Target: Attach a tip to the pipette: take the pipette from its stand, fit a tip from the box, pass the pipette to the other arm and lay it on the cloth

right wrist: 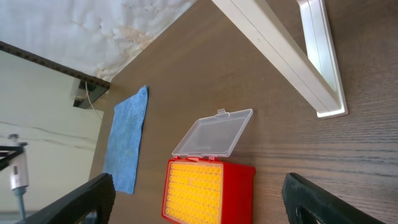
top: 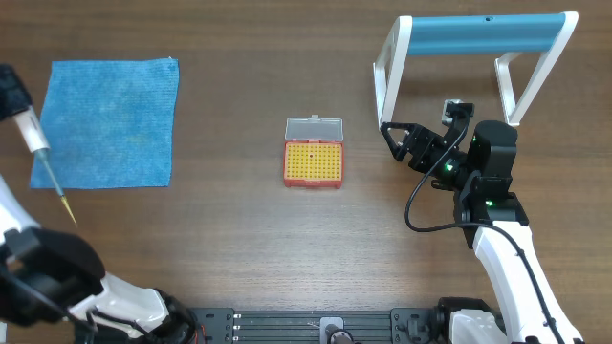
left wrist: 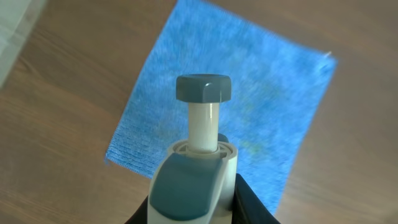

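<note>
The pipette (top: 36,137), with a yellow tip (top: 67,205) fitted, is held pinched in the left end effector (left wrist: 193,210) over the blue cloth (top: 110,124), near its left edge. The right end effector (top: 402,145) is seen spread beside the stand (top: 478,33). Bare tabletop (top: 229,248) is left between the cloth and the open tip box (top: 314,162).

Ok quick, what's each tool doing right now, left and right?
Left tool: closed, holding the pipette.
Right tool: open, holding nothing.
</note>
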Controlling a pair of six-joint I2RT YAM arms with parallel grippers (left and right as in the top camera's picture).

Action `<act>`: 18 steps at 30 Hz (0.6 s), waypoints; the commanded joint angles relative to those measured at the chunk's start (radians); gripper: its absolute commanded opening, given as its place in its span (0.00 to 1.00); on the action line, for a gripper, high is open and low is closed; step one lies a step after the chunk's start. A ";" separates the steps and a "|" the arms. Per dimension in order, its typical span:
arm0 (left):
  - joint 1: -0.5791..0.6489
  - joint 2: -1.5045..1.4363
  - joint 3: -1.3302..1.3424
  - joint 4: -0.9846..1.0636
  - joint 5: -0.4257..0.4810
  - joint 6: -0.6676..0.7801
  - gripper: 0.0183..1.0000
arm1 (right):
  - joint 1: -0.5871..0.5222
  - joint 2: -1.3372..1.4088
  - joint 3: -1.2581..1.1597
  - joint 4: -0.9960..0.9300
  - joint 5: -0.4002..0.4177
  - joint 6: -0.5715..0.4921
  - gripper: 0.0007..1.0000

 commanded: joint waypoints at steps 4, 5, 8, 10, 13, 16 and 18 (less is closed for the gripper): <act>-0.163 0.158 0.016 0.038 -0.183 0.065 0.01 | -0.003 -0.014 0.018 0.002 0.024 -0.003 0.87; -0.180 0.172 0.017 0.050 -0.192 0.065 0.01 | -0.003 -0.014 0.018 0.002 0.024 -0.003 0.87; -0.216 0.204 0.017 0.093 -0.221 0.064 0.01 | -0.003 -0.014 0.018 0.002 0.024 -0.003 0.87; -0.220 0.229 0.017 0.111 -0.238 0.064 0.01 | -0.003 -0.014 0.018 0.002 0.023 -0.003 0.87; -0.214 0.254 0.017 0.112 -0.237 0.049 0.01 | -0.003 -0.014 0.018 0.001 0.023 -0.003 0.87; -0.212 0.255 0.017 0.113 -0.237 0.014 0.01 | -0.003 -0.014 0.018 -0.002 0.024 -0.003 0.87; -0.212 0.255 0.017 0.112 -0.238 0.010 0.01 | -0.003 -0.014 0.018 -0.002 0.024 -0.003 0.87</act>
